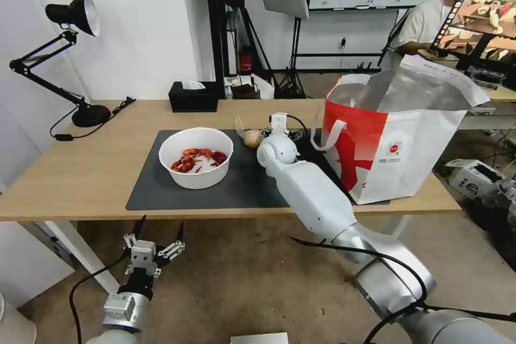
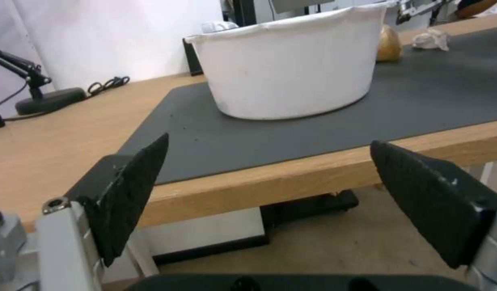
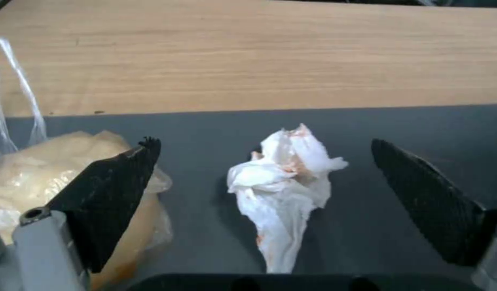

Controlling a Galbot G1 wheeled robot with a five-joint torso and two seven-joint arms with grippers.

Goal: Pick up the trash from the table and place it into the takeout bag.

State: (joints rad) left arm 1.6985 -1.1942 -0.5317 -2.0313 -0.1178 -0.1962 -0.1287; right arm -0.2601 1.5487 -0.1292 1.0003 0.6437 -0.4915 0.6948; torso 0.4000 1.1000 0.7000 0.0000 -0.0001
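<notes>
On the dark mat (image 1: 156,193) of the table (image 1: 80,172) stands a white bowl (image 1: 196,157) of red crayfish shells, also close up as the bowl (image 2: 291,68). A crumpled white tissue (image 3: 283,182) lies on the mat between the spread fingers of my right gripper (image 3: 263,142), which is open and low over it. Beside one finger (image 3: 105,190) lies the yellowish bun in a clear bag (image 3: 27,169), seen too as the bun (image 1: 251,137). The red-and-white takeout bag (image 1: 398,140) stands open at the table's right end. My left gripper (image 1: 161,221) is held open in front of the table's front edge.
A black tissue box (image 1: 193,97) and a black desk lamp (image 1: 70,16) stand along the table's far side. My right forearm (image 1: 317,199) reaches over the front edge, close to the bag's white handle (image 1: 329,134). Equipment lies on the floor at right.
</notes>
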